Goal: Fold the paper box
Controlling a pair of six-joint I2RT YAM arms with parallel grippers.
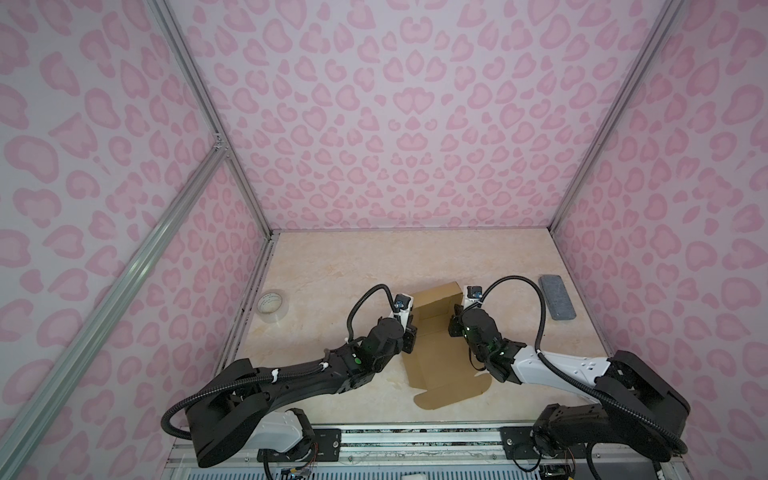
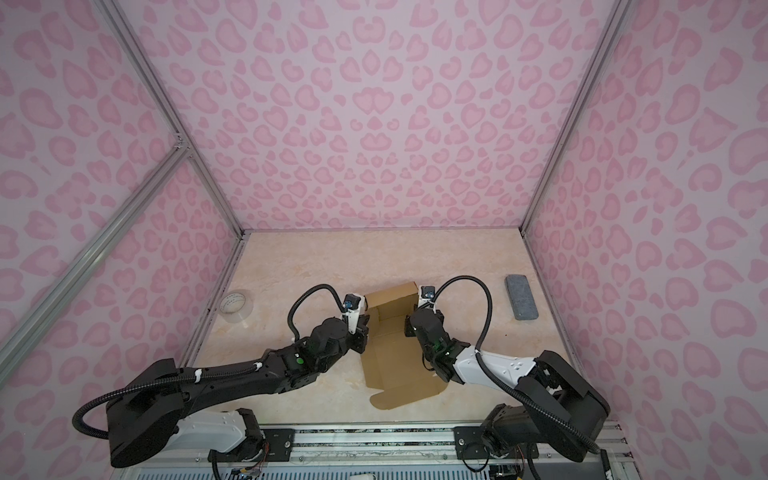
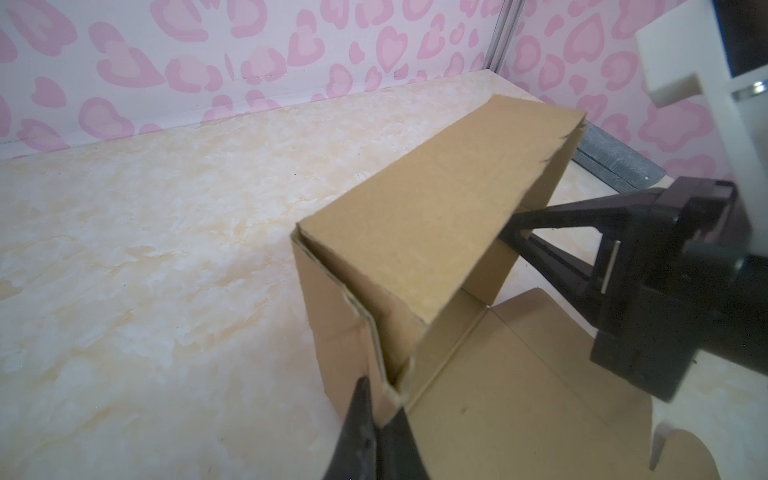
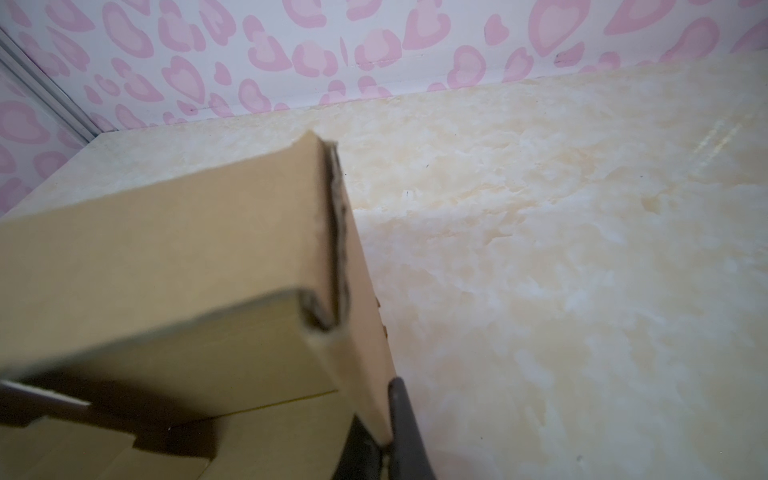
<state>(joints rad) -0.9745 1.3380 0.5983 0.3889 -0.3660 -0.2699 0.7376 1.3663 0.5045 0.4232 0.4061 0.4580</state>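
Note:
The paper box (image 1: 436,361) (image 2: 390,365) is a brown cardboard sheet lying mid-table in both top views, with its far end folded up into a raised wall. My left gripper (image 1: 413,324) (image 2: 365,322) is shut on the left side flap beside that wall. In the left wrist view the gripper (image 3: 382,401) pinches the flap's corner, and the box (image 3: 415,232) rises ahead of it. My right gripper (image 1: 454,320) (image 2: 409,322) is shut on the opposite side flap. The right wrist view shows the gripper (image 4: 382,419) clamping the cardboard edge of the box (image 4: 166,249).
A grey rectangular block (image 1: 557,297) (image 2: 521,297) (image 3: 615,162) lies at the right of the table near the wall. A clear tape roll (image 1: 272,305) (image 2: 237,305) stands by the left wall. Pink patterned walls enclose the table on three sides.

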